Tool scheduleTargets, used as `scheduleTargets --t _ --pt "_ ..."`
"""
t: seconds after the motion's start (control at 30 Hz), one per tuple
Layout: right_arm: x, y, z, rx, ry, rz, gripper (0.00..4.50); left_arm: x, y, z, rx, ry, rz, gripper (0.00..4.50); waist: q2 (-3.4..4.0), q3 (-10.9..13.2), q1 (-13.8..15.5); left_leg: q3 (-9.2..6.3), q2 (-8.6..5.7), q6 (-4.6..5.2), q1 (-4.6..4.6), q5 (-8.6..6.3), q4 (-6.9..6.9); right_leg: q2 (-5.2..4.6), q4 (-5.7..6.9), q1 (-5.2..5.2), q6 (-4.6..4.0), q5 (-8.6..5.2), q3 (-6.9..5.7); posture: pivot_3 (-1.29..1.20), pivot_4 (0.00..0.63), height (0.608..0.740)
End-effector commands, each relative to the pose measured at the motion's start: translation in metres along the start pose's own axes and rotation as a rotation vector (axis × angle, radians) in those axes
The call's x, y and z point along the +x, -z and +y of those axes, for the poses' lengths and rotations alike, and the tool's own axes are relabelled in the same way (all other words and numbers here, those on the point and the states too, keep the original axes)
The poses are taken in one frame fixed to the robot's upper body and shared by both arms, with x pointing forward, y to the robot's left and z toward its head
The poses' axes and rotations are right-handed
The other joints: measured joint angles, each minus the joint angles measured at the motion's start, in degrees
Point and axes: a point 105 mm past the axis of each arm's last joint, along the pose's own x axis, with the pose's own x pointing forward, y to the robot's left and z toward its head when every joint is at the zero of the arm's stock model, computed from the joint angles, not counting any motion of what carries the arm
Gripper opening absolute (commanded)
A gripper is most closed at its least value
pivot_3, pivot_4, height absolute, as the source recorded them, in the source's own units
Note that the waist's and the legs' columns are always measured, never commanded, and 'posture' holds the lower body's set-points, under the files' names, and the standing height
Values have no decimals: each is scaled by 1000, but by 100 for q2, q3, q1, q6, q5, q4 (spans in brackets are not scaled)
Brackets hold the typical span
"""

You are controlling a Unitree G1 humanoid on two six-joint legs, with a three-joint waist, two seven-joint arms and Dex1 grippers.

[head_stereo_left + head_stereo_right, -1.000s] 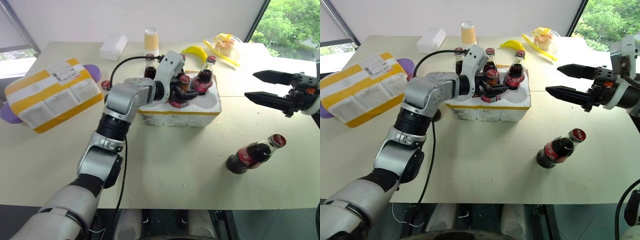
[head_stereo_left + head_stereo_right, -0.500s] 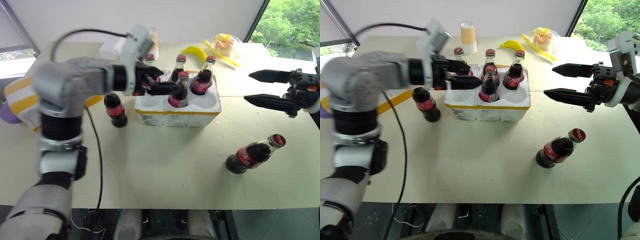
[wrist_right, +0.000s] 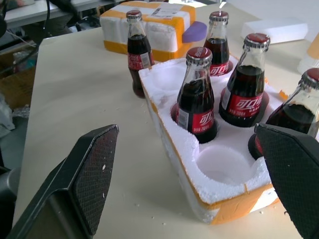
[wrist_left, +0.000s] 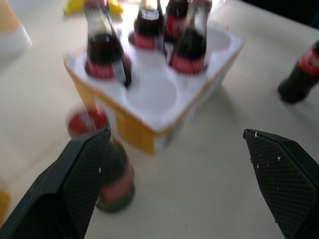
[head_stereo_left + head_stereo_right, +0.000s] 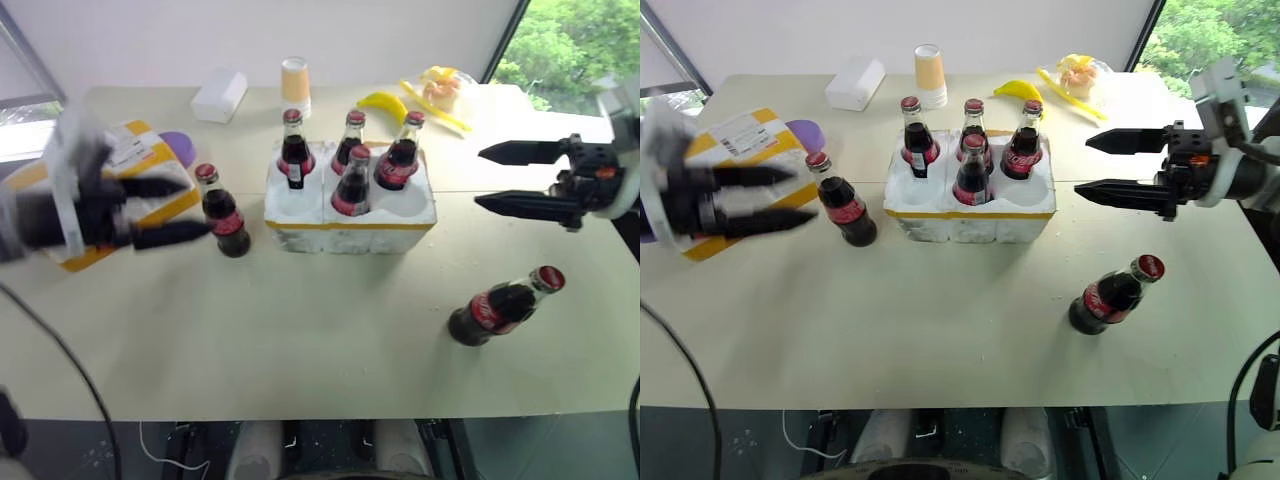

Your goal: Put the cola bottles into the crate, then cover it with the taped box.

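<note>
Cola bottles: four stand in the crate (image 5: 970,205) near the middle of the desk (image 5: 940,320), three in the far row of wells and one in the middle well of the near row; the two near corner wells are bare. A fifth bottle (image 5: 840,203) stands on the desk just beside the crate's left end, and a sixth (image 5: 1110,295) stands apart toward the desk's right edge, nearer the front. The taped box (image 5: 735,160) lies by the left edge, its shipping label up.

Left gripper (image 5: 745,200) hovers in front of the taped box with its fingers spread and nothing between them, pointing at the fifth bottle. Right gripper (image 5: 1110,165) hangs beyond the crate's right end, fingers likewise wide and empty.

The step in hand looks to be fetching the fifth bottle for the near left well. Done well, the fingers should pass either side of the body below the neck, close squarely so it cannot swing, lift above the crate's rim, and lower straight into the well without knocking the neighbours. The sixth bottle suits the right arm.

Red labels carry white script, partly Chinese characters in the right wrist view, naming Coca-Cola. The print on the shipping label cannot be read
</note>
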Motion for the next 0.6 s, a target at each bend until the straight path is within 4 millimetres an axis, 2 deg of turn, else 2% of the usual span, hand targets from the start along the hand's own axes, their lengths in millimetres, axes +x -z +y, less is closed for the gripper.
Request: scheduleTargets --t 0.03,0.17,0.27,0.47,0.6 --pt "-2 -10 1 -48 -1 -17 4500 -11 -6 0 87 -113 -95 4470 -6 1 16 1 0 -2 -3 1 1 0 -3 1 -1 1 -3 0 150 740" --pt "0 -11 -1 -42 -2 -20 4500 2 11 15 45 -222 -163 4470 3 -5 62 -7 -1 2 1 -3 2 -6 -14 8 -5 3 1 0 150 740" --pt "1 -12 -1 -40 0 -26 4500 10 11 28 21 -276 -208 4470 1 -4 81 -3 -1 2 3 -3 2 0 -9 7 -6 4 1 0 150 740" --pt "2 -14 0 -37 4 -31 4500 36 16 46 -15 -288 -250 4470 1 -6 123 4 -3 4 1 -3 2 -3 -10 7 -5 5 0 0 150 740" --pt "5 -19 2 -39 9 -39 4500 54 14 46 1 -237 -247 4470 1 -5 119 7 -2 4 1 -3 2 0 -10 7 -5 5 -1 0 150 740"
